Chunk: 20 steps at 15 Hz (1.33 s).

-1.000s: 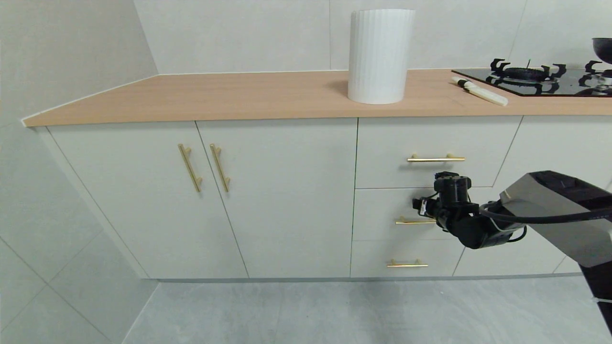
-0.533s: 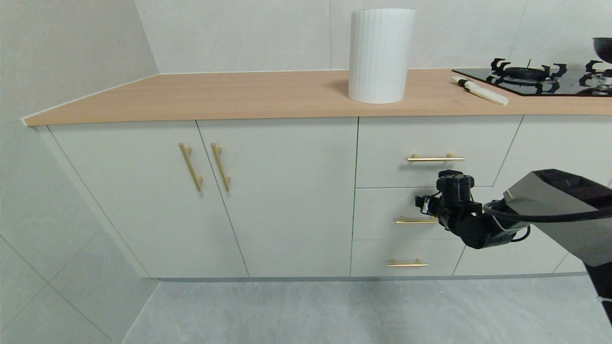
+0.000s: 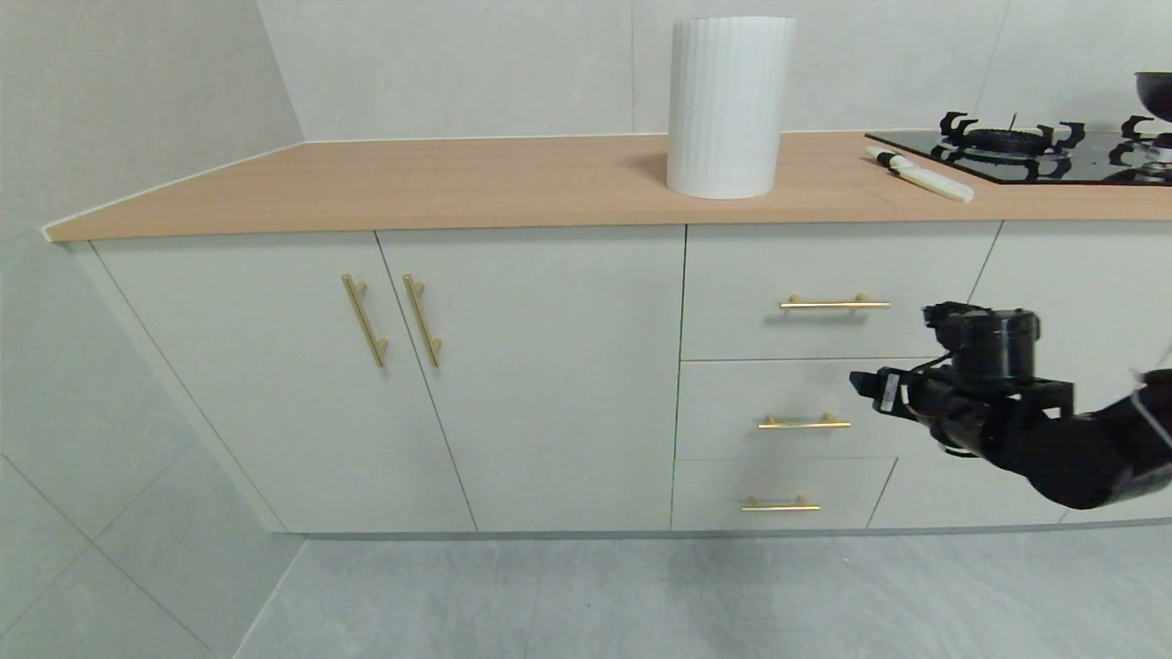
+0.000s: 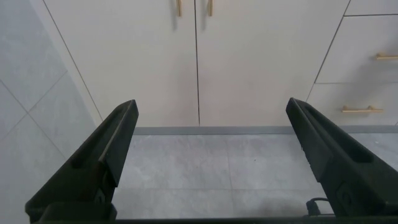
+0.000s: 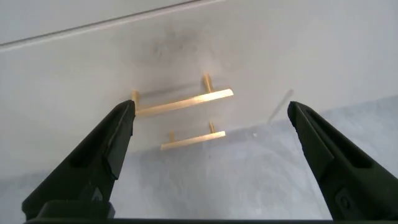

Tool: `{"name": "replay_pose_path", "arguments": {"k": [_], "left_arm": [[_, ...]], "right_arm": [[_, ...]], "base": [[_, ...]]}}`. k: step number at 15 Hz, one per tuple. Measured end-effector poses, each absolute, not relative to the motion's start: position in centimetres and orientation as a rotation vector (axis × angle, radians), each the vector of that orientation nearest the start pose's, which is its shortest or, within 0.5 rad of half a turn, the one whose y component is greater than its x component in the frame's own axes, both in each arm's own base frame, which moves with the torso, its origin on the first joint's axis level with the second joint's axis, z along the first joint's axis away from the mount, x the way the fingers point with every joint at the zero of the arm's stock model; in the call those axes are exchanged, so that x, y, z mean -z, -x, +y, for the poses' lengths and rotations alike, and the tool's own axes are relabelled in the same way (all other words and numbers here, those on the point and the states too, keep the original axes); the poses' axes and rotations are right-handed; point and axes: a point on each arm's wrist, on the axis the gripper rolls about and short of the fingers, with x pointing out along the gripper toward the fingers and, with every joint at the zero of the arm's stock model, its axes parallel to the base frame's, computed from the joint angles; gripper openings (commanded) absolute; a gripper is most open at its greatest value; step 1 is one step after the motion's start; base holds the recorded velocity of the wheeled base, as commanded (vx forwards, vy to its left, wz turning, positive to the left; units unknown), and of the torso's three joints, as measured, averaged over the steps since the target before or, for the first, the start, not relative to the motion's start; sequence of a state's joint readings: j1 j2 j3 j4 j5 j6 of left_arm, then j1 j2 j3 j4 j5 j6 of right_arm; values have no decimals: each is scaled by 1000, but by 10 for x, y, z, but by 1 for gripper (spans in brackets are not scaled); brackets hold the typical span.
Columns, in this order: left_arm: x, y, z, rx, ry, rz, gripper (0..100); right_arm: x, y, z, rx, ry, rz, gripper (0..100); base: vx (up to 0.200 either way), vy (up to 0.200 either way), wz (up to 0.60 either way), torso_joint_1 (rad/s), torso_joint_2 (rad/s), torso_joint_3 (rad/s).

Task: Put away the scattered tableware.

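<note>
R gripper (image 3: 881,391) hangs low on the right, in front of the drawer stack, level w/ the mid drawer (image 3: 787,394) and just right of its gold handle (image 3: 803,423). Not touching it. Jaws spread wide, nothing btwn them; through the gap its wrist cam sees that handle and the bottom drawer's handle (image 3: 779,504) below.

L gripper (image 4: 211,109) is also spread wide and empty, aimed at the grey floor (image 4: 205,168) near the foot of the double doors (image 3: 394,366) on the left.

The tableware item, a long white utensil (image 3: 918,174) w/ a dark end, lies flat up on the wood countertop (image 3: 412,183), far right, just beside the black hob (image 3: 1025,151) and well apart from both grippers.

Containers: a tall white ribbed canister (image 3: 728,105) stands upright on the countertop, left of the utensil and above the drawer stack; its inside can't be seen from this angle. Top drawer (image 3: 824,265), mid and bottom drawer (image 3: 778,480) all sit flush and shut, contents hidden. Cabinet doors shut too. A dark pot (image 3: 1155,91) sits at the far right edge over the hob, cut off by the frame; contents can't be told.
</note>
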State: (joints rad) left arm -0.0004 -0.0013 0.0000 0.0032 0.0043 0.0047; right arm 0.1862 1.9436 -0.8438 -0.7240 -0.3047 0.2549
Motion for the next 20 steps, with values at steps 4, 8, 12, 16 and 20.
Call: {"name": "replay_pose_path", "arguments": {"k": [4, 8, 12, 16, 20], "left_arm": [[-75, 23, 0, -4, -4, 1, 100], [-75, 23, 0, -4, -5, 2, 100], [-75, 23, 0, -4, -5, 2, 100], [-75, 23, 0, -4, -4, 2, 100], [-75, 23, 0, -4, -4, 2, 100]], "right_arm": [[-190, -252, 41, 129, -153, 171, 100], [-225, -152, 22, 114, -74, 20, 100], [-224, -58, 3, 151, 1, -20, 100], [-202, 16, -9, 253, 73, -112, 100], [-167, 51, -6, 196, 96, -181, 100]], "base": [[0, 0, 0, 0, 0, 0], [0, 0, 0, 0, 0, 0], [0, 0, 0, 0, 0, 0], [0, 0, 0, 0, 0, 0], [0, 0, 0, 0, 0, 0]]}}
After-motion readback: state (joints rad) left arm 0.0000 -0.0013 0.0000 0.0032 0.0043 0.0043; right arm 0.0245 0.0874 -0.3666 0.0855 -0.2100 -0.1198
